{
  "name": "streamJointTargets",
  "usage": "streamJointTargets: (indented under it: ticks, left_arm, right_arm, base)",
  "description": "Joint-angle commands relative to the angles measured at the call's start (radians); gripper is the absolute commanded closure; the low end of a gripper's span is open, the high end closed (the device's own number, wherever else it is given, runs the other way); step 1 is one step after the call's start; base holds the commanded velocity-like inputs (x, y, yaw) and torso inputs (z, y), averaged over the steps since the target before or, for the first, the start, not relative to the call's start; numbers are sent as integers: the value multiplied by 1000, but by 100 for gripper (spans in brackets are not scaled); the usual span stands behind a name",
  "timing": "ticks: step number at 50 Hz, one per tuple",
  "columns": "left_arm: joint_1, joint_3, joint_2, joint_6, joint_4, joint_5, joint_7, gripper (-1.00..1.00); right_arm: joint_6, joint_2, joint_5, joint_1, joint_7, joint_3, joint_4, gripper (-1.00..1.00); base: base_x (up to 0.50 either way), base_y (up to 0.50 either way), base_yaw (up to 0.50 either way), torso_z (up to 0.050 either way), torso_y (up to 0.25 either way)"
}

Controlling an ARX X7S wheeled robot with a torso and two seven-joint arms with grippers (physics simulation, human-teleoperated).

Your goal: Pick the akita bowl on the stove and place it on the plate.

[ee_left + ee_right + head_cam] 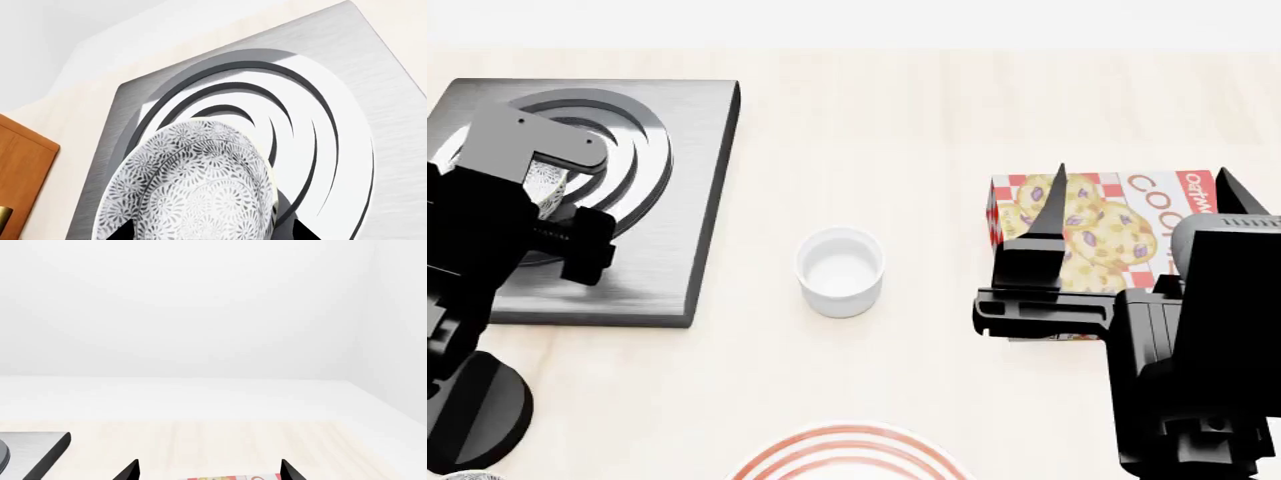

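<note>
Over the stove [627, 250], at the head view's left, the left jaws [210, 232] hover around the akita bowl [193, 185], which sits on the raised burner rings. The chief risk, as I judge it, is a poor hold on the rim: only two dark fingertips [123, 232] show in the left wrist view, one over the bowl and one outside its rim, so the jaws look spread, and I cannot tell whether either touches it. If they close off-centre, the bowl could tip against the rings or slide off the slab. A second hazard is the white cup [839, 271], standing on the desk between stove and cookie box; a low carry could knock it. The right jaws [210, 471] stand spread, holding nothing, above the cookie box [1094, 240].
</note>
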Motion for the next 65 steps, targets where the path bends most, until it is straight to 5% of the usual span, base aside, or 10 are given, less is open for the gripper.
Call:
streamJointTargets:
  ticks: [1,8,9,46,65]
  left_arm:
    - [2,1,-6,-7,6,-2,-2,-100]
    - [3,4,-2,6,-12,-1,3,-100]
    - [6,3,-5,0,-3,-2,0,100]
    - [-56,-20,-4,33,111,-5,-48,100]
    - [-58,331,-171,-85,658,120,193,100]
  right_arm:
    - [-4,3,4,-1,3,-1,2,-100]
    - [-1,4,8,0,6,-1,0,-100]
    - [-5,5,7,-1,5,-2,2,-100]
    - [-10,13,15,-2,21,-8,3,-100]
    - [-21,17,18,-4,25,-10,9,-100]
  base:
    - [0,0,0,0,0]
    - [0,0,0,0,0]
    - [0,0,0,0,0]
    - [0,0,0,0,0]
    - [0,0,0,0,0]
